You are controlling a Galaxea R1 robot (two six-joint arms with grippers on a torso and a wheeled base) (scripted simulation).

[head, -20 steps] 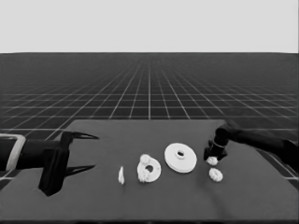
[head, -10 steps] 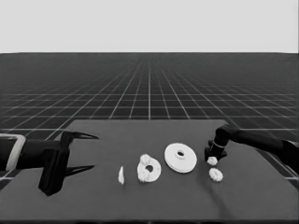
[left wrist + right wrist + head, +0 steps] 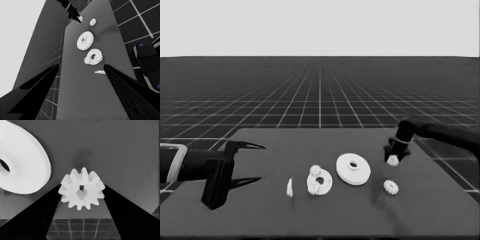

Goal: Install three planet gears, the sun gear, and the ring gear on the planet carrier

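Head view: on your dark worktop (image 3: pixel 285 145) one thing has changed. The right end effector (image 3: pixel 393 155), near the right edge, has risen since a second ago, pinching a small white toothed gear (image 3: pixel 392 160). I judge the gear lifted and ready to carry. The thick white larger round part (image 3: pixel 353 168) sits mid-worktop. Just left of it, the flat white smaller round part (image 3: pixel 321 183) bears two gears (image 3: pixel 316 170). A spare gear (image 3: pixel 390 187) lies toward the near right corner, and a thin white piece (image 3: pixel 290 187) stands further left. The left end effector (image 3: pixel 262 162) waits spread at the left end. You'll find no writing anywhere.
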